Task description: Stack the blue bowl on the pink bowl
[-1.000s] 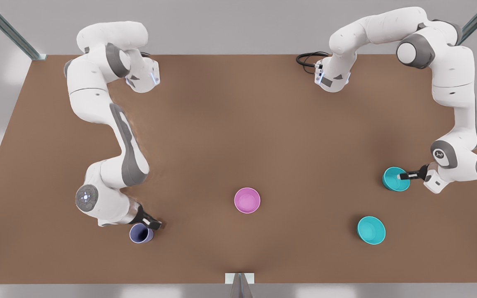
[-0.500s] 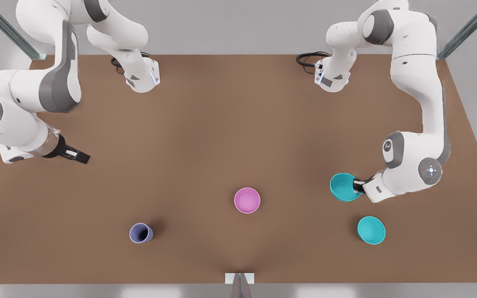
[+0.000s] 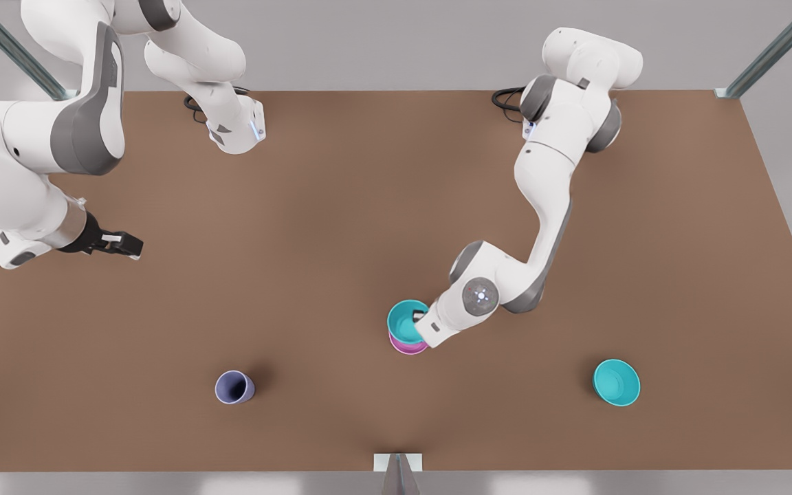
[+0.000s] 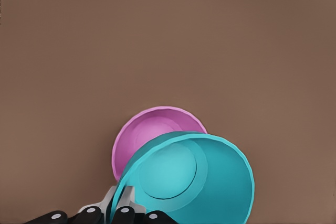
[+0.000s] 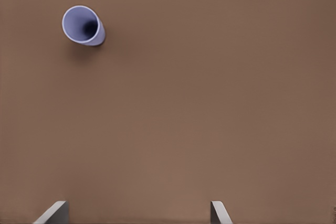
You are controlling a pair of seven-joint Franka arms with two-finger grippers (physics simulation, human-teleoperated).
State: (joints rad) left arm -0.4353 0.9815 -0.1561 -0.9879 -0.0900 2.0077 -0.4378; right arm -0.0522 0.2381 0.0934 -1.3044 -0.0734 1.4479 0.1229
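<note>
While the blue bowl [image 3: 406,321] is held over the pink bowl [image 3: 406,346], at about 6 o'clock from the table's [image 3: 341,227] centre in the front view, the step in hand is judged to be the lowering and release. The left end effector [image 3: 421,320] is closed on the blue bowl's rim at the bowl's 3 o'clock side in the front view, one finger inside the wall and one outside. In the left wrist view the blue bowl [image 4: 191,179] is seen tilted and offset from the pink bowl [image 4: 152,137], whose inside is partly uncovered, so the bowl is best levelled and centred before it is let down; the fingers are best opened only once the bowl is seated, and then lifted straight up so that the rim is not dragged. The right end effector [image 3: 117,243] is held above the table at 9 o'clock, waiting, its fingers apart and empty. Compared with half a second earlier, the blue bowl has been carried from 3 o'clock to the pink bowl, while the second teal bowl [image 3: 616,382], at 4 o'clock, and the periwinkle cup [image 3: 234,387], at 7 o'clock, are unmoved.
</note>
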